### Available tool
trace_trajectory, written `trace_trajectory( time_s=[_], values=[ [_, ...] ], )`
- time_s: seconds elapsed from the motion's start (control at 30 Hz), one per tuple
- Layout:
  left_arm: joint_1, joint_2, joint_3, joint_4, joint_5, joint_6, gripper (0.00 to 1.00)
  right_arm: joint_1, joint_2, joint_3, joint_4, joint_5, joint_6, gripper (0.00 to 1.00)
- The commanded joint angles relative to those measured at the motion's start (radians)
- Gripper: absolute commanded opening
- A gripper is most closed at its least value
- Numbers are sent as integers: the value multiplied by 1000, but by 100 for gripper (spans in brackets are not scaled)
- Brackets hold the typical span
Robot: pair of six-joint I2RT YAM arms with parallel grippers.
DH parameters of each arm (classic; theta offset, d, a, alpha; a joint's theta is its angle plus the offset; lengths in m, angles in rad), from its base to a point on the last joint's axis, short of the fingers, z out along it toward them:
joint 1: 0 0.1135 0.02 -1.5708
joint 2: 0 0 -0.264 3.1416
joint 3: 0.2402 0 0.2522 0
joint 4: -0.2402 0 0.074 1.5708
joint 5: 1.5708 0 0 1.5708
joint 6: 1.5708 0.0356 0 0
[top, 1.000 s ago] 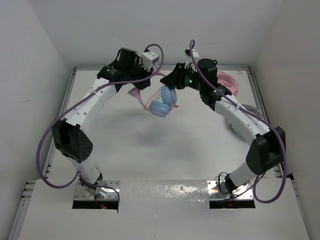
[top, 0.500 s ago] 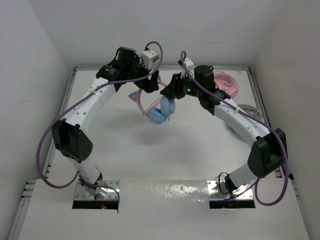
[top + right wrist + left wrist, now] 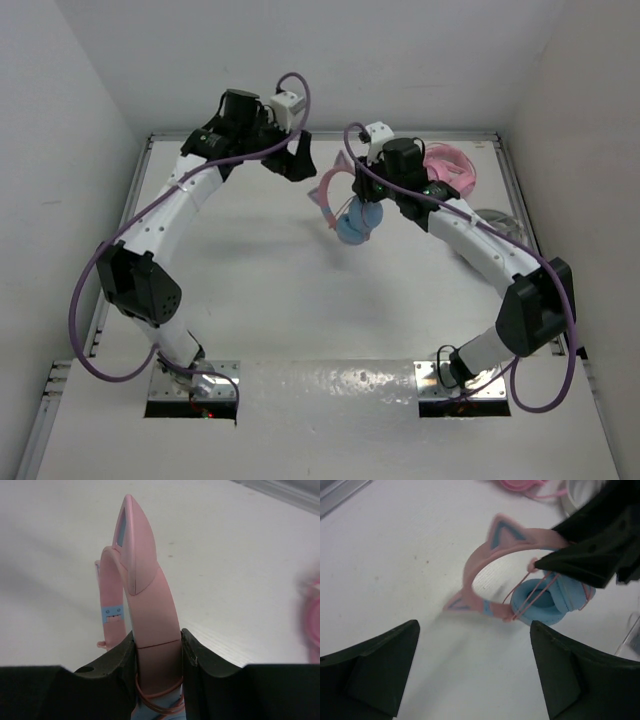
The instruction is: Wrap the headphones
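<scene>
- The table (image 3: 250, 290) is a plain white surface with low walls around it. No box, tray or bag shows on it, so nothing can be said to lie inside anything.
- The left gripper (image 3: 474, 630) hangs over the far left part of the table. Its jaws stand wide with nothing between them, and it is well apart from the work.
- The right gripper (image 3: 157, 636) is clamped narrowly on the pink headband and carries the load alone.
- The headphones (image 3: 352, 215) are held off the table near its far middle. The two blue ear cups (image 3: 545, 602) hang folded together below the band, and a cat ear (image 3: 131, 535) points away from the jaws.
- The all-pink headphones (image 3: 452, 165) lie at the far right, near the back wall and untouched.
- A whitish round object (image 3: 492, 222) sits by the right edge, half hidden by the right arm. Whether it is a bowl or another headset cannot be told, and nothing inside it is visible.
- The thin pink cable (image 3: 530, 592) runs in several loops around the folded cups, and no loose length trails on the table. The wrap therefore looks largely done.
- What seems left is securing the cable end, which cannot be seen, and setting the bundle down.
</scene>
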Motion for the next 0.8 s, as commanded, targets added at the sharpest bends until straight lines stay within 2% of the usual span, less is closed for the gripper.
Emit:
trace_trajectory(
  time_s=[0.0,0.07,0.1,0.27,0.4,0.53,0.77],
  values=[
    [48,-51,73,9,-157,-252,83,11,-28,64,52,231,-161,0],
    [63,-38,112,-31,-252,-336,79,51,-44,29,89,340,-284,0],
    [76,-21,138,-45,-250,-412,79,66,-71,8,156,374,-325,0],
    [140,30,153,-47,-114,-609,78,192,-145,-111,348,520,-583,0],
    [139,68,120,16,-31,-744,80,273,-190,-173,476,519,-758,0],
    [131,84,72,71,46,-804,80,382,-184,-223,601,569,-997,0],
    [126,93,43,90,107,-793,79,427,-113,-221,725,592,-1189,0]
  ],
)
